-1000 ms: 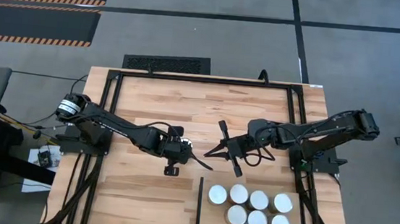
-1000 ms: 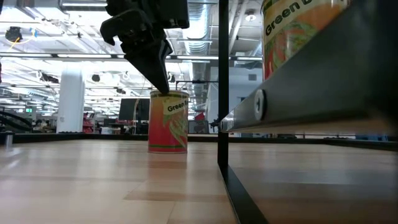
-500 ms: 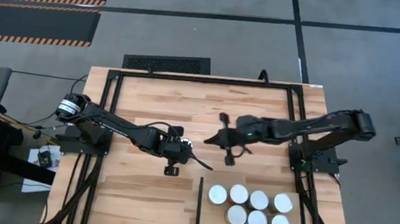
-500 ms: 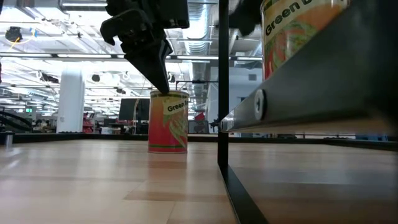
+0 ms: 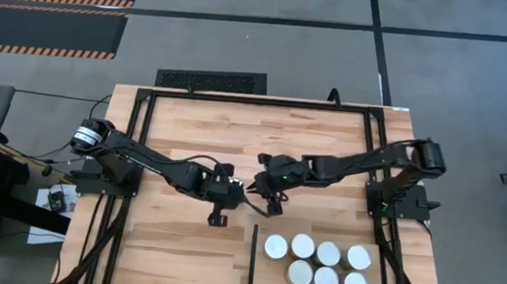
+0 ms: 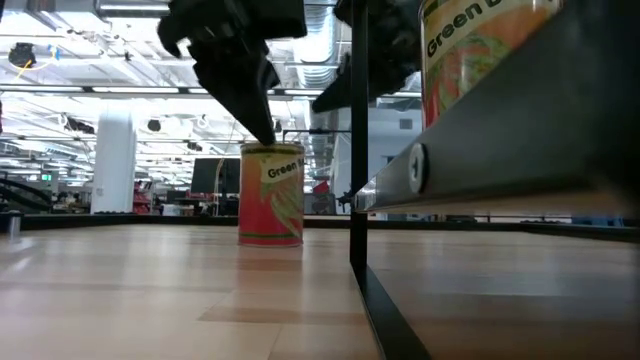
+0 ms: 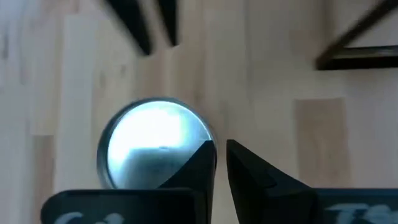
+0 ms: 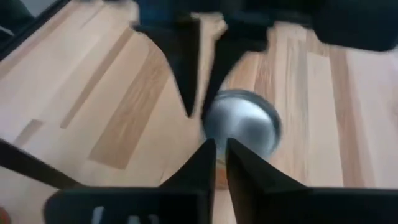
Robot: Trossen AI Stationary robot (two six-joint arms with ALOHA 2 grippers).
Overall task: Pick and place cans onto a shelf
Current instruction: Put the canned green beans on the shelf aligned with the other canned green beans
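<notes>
Right gripper (image 5: 251, 195) is moving in toward the lone can (image 6: 270, 194), fingers nearly clenched on nothing. Left gripper (image 5: 245, 198) sits opposite, likewise narrowed. Seven cans (image 5: 316, 262) are shelved already; probably the last pick is being lined up, so jaws must be spread first.

Lighting is bright and even across the light butcher-block wood counter (image 5: 199, 137); shadows are faint. Both wrist views are motion-blurred. Glare whitens the round silver top of the upright tin can (image 7: 155, 149). Ceiling lights glow in the low view.
</notes>
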